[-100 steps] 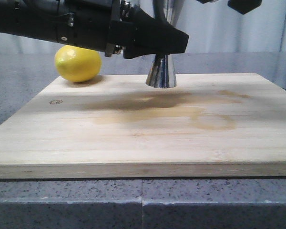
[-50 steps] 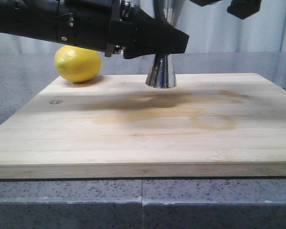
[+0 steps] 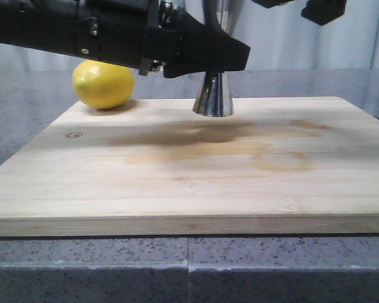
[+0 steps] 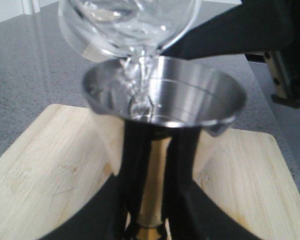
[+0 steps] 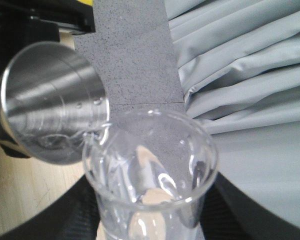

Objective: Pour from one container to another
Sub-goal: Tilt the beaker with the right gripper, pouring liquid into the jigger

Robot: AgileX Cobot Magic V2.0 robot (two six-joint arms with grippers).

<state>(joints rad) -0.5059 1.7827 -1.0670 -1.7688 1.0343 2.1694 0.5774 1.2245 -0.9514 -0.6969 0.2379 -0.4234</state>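
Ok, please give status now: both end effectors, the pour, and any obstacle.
Left end effector shut on jigger. Right end effector shut on beaker, tilted, liquid running into the jigger. Lemon off to the side, nothing in the way.

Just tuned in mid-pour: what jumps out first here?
The clear glass beaker is tilted over the steel jigger, a thin stream of liquid running into its bowl. The left gripper grips the jigger's waist on the wooden board. A lemon sits at the board's far-left corner.

Left gripper (image 3: 230, 55) hides the jigger's (image 3: 213, 95) waist.
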